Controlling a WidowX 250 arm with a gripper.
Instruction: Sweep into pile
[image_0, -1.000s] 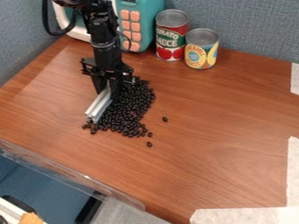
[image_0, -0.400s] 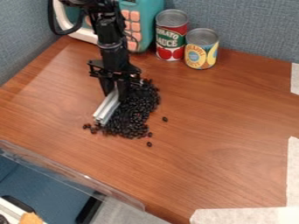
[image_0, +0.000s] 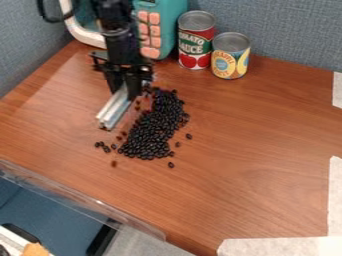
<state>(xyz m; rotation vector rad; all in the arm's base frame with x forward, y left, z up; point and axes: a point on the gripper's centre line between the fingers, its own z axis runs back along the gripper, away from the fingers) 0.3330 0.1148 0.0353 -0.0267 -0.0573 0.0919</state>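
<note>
Black beans (image_0: 155, 131) lie outside the closed red can (image_0: 195, 42) and yellow can (image_0: 230, 60).

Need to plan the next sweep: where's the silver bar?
In the camera view, the silver bar is held in the gripper, left of the black bean pile.

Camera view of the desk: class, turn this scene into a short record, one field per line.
surface: brown wood-look tabletop
hand: black hand, upper left, holding a silvery bar
pile: many dark beans, just right of the bar in the view
strays: several beans lying apart around the pile
behind: red-labelled can, yellow-labelled can, teal toy with pink buttons
sweeping: mostly one pile, strays not yet gathered
</note>
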